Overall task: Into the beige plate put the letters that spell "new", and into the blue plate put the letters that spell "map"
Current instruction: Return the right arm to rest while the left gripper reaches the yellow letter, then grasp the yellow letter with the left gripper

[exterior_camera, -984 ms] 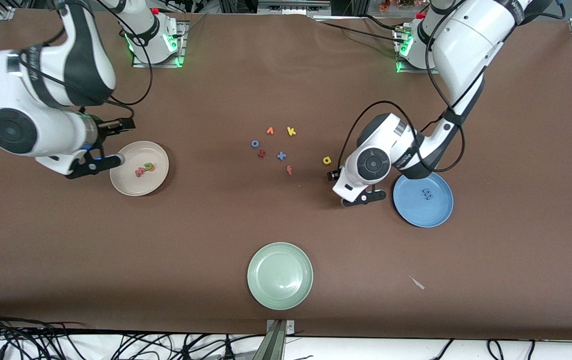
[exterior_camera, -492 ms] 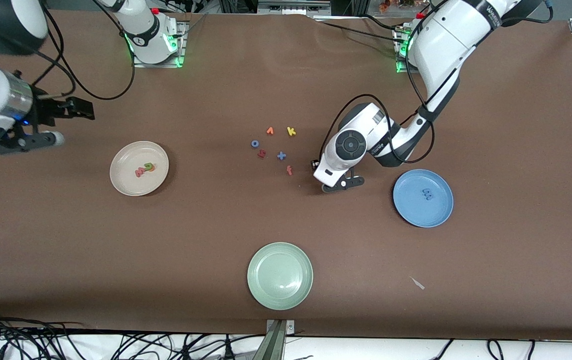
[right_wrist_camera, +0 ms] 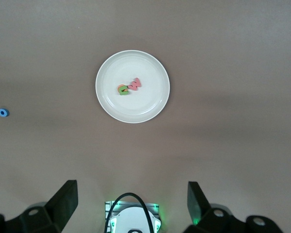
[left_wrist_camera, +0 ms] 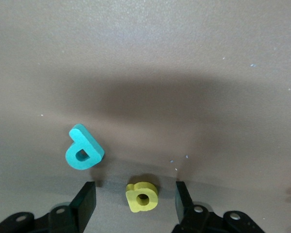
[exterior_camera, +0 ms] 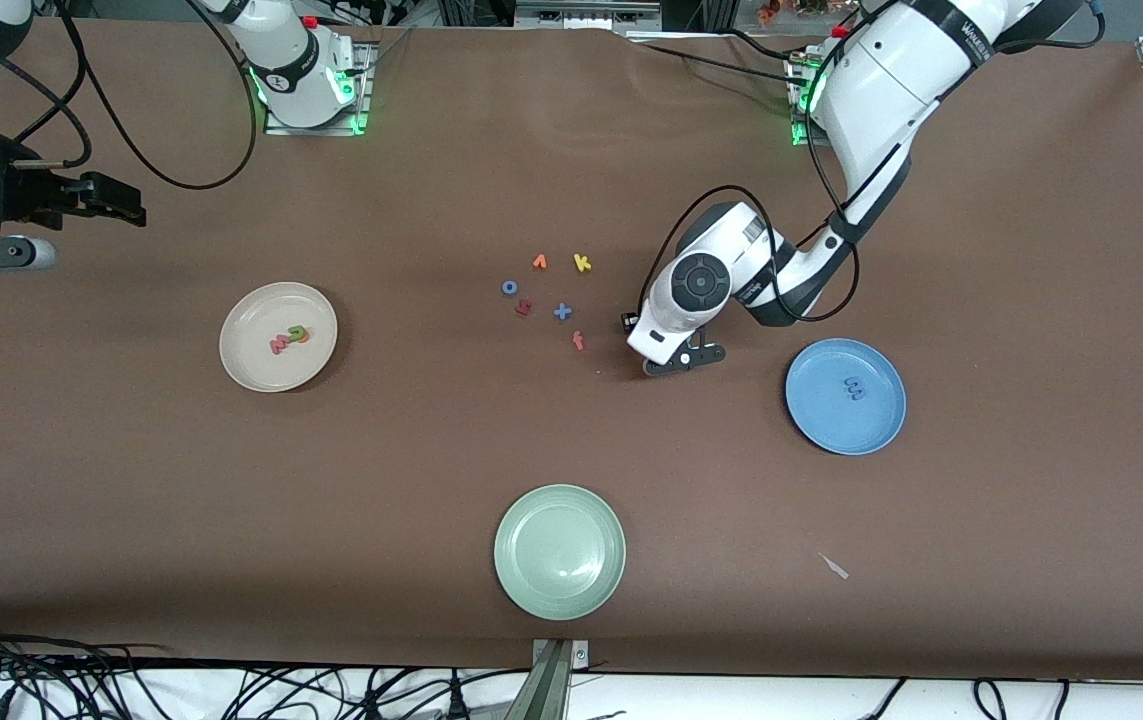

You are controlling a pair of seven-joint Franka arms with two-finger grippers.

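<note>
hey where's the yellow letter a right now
The yellow a lies on the brown table between the open fingers of the left gripper, beside the teal p; the front view hides it under that gripper.

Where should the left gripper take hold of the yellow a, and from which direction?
From straight above. The yellow a lies flat on the table, between the fingers of the left gripper; pinch its two outer edges. The teal p lies close beside it, outside the fingers.

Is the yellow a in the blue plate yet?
No. The yellow a lies on the table between the left gripper's open fingers; the blue plate holds only the blue m.
</note>
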